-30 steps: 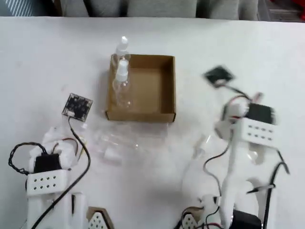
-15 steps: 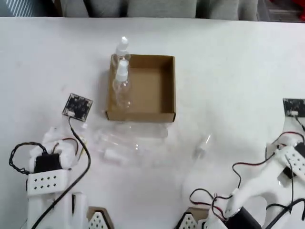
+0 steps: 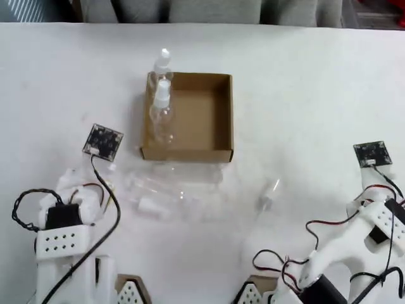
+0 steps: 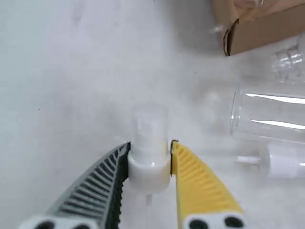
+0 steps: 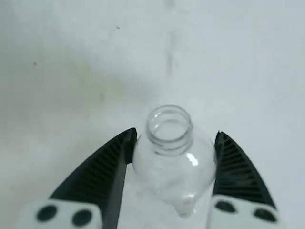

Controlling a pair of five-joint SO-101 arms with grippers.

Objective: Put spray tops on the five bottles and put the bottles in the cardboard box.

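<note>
Open bottle: The right gripper (image 5: 175, 135) holds a clear bottle (image 5: 172, 164) with no top. Its two black fingers pinch the bottle's sides.
Way it lies: The bottle's long side runs along the fingers. Its open mouth points back toward the wrist camera, over bare table (image 5: 71, 57).
Spray top: The left gripper (image 4: 149, 144) holds a white spray top (image 4: 149, 160) tight between its grey finger and its yellow finger.
Gap that matters: In the high view the left arm (image 3: 60, 221) is at the lower left and the right arm (image 3: 373, 221) is at the lower right, well apart. The top and the open mouth likely have to meet in the middle and line up.
Things in the way: Near the lower middle of the high view are lying bottles (image 3: 168, 183) and a loose spray top (image 3: 268, 194). A low sweep could bump them.
Box: The cardboard box (image 3: 186, 153) sits above them, in the upper middle. A topped bottle (image 3: 162, 111) lies inside by its left wall. A second topped bottle (image 3: 162, 63) is at the back left corner; in or out, it is hard to tell.
Open room: The right half of the box has room for more.
</note>
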